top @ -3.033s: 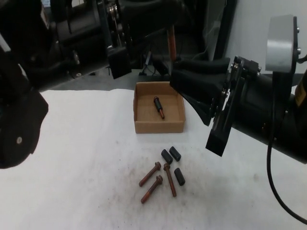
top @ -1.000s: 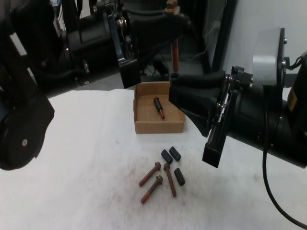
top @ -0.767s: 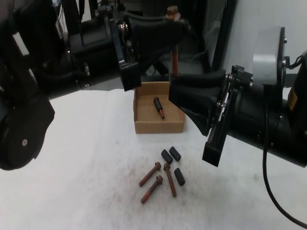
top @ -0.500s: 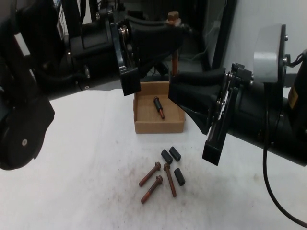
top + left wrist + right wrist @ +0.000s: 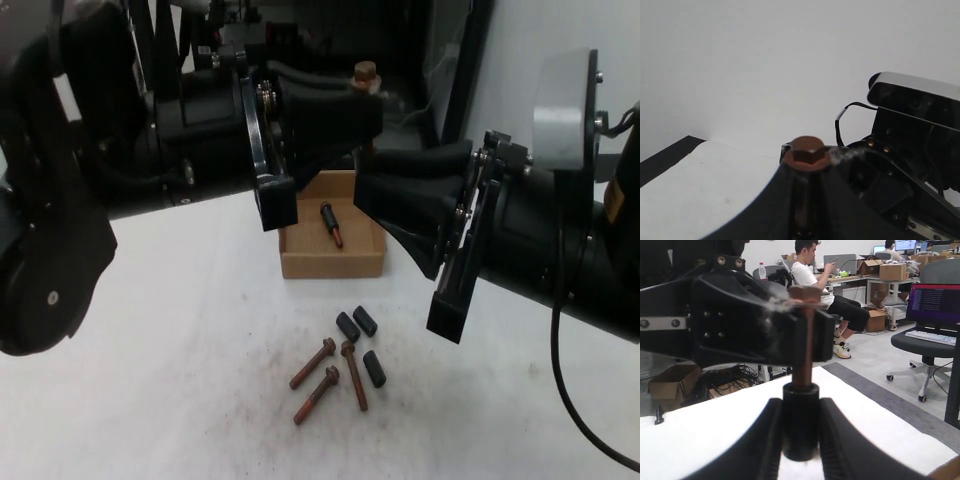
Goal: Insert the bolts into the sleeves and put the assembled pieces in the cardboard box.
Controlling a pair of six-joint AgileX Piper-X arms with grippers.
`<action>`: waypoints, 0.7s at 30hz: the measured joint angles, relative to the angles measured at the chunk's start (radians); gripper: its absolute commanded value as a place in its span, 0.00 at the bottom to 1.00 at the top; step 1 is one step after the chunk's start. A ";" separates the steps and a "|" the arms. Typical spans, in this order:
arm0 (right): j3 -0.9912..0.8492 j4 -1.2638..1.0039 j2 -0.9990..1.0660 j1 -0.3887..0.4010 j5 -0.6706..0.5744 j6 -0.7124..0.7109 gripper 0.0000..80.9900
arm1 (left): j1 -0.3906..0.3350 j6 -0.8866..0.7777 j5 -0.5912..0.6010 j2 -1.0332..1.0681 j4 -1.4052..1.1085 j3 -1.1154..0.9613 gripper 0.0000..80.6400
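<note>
With the left hand clenched on the upright rust-brown hex-head bolt and the right hand grasping the black cylindrical sleeve at its tip, in the air near the brown cardboard box, the shank should stay in line with the bore while pushing home, well above the loose bolts and loose sleeves on the white worktop.

Both grippers are facing each other tip to tip, each clamping a part.
The left gripper is pinching an upright bolt by its shank; the right gripper is squeezing a sleeve directly beneath that bolt.
</note>
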 measured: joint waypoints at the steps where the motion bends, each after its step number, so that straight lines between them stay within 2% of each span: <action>1: 0.000 0.000 0.000 -0.001 0.000 0.000 0.01 | 0.000 0.007 0.003 0.000 0.000 0.000 0.07; 5: 0.000 0.000 0.000 -0.001 0.000 0.000 0.01 | -0.002 0.014 0.008 0.000 0.003 0.000 0.26; 7: 0.000 0.000 0.000 -0.002 0.000 0.000 0.01 | -0.002 0.014 0.013 0.000 0.008 0.000 0.33; 21: 0.000 -0.001 0.000 -0.009 0.007 0.000 0.01 | -0.002 -0.004 0.038 0.000 0.017 0.000 0.34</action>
